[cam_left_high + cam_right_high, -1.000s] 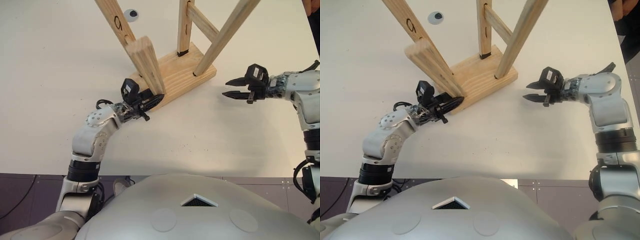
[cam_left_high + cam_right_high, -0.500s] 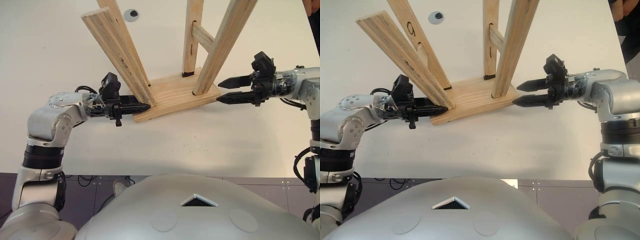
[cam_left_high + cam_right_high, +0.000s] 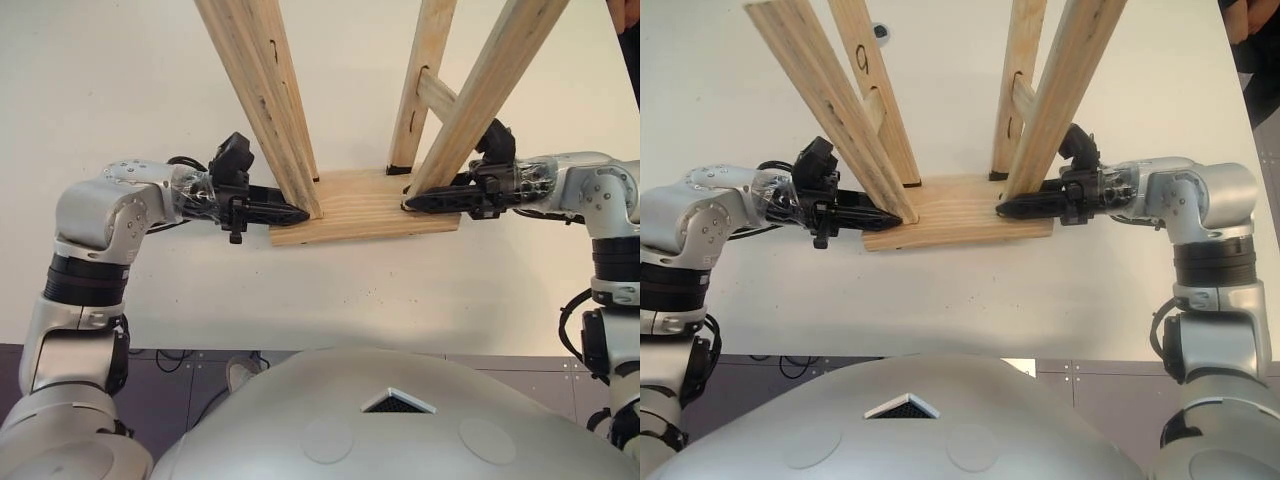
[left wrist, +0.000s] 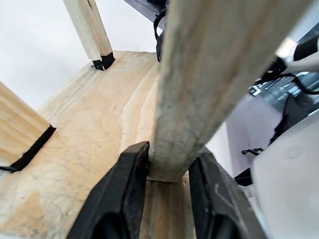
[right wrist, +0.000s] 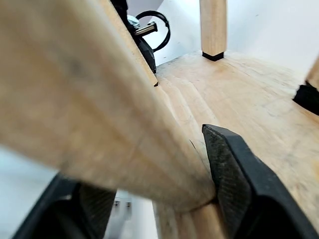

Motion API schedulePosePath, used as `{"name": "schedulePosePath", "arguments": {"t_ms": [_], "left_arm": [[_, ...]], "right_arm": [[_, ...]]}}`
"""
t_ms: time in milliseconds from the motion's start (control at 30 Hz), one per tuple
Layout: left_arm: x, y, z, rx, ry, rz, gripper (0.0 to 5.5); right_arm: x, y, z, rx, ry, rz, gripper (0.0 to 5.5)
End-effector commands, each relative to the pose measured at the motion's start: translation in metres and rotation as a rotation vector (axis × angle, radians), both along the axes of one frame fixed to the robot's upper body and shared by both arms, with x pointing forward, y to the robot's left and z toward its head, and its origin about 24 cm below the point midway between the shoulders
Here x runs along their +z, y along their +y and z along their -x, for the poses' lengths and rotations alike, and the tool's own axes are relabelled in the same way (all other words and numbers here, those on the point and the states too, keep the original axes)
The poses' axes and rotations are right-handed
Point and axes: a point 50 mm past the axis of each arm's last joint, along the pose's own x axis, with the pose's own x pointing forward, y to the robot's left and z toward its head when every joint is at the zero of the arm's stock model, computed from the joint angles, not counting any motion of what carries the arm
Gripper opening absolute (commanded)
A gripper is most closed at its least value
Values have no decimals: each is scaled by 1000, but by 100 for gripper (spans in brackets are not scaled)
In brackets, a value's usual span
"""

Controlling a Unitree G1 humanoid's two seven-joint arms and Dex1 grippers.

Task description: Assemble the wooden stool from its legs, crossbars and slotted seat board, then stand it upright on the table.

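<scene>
- A white table (image 3: 120,100) lies beneath the work. The seat board (image 3: 360,205) is held up off it with the legs pointing upward, so the stool is upside down.
- The left gripper (image 3: 292,214) is clamped on the foot of the near left leg (image 3: 262,90), just where the leg meets the seat board. The wood is pinched between the two fingers (image 4: 124,184).
- Beyond the fingertips, the far left leg (image 3: 875,100) and far right leg (image 3: 425,80) are seated in the board.
- The right gripper (image 3: 412,201) is closed on the base of the near right leg (image 3: 495,90). A crossbar (image 3: 437,92) above the fingers joins this leg to the far right leg.
- Assembly is judged essentially done, since all four legs are fitted. The stool has not yet been turned over and stood on its legs.
</scene>
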Motion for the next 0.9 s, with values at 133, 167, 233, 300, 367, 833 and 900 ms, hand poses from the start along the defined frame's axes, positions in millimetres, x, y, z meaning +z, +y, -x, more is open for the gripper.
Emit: {"name": "schedulePosePath", "arguments": {"t_ms": [133, 167, 233, 300, 367, 833, 900], "left_arm": [[20, 3, -2, 54, 267, -32, 108], [20, 4, -3, 72, 292, -45, 108], [17, 5, -4, 114, 338, -85, 108], [10, 6, -8, 172, 376, -125, 108], [5, 5, -13, 213, 386, -143, 109], [-3, 10, -29, 389, 457, -125, 264], [5, 13, -30, 390, 445, -74, 266]], "right_arm": [[8, 4, -3, -35, 197, -36, 164], [8, 4, -3, -42, 214, -40, 160], [4, 5, -4, -61, 252, -36, 158], [-1, 6, -4, -83, 289, -15, 158], [-7, 7, -8, -119, 326, 5, 157], [-23, 4, -25, -301, 519, -33, 304], [-26, -3, -27, -352, 525, -11, 337]]}}
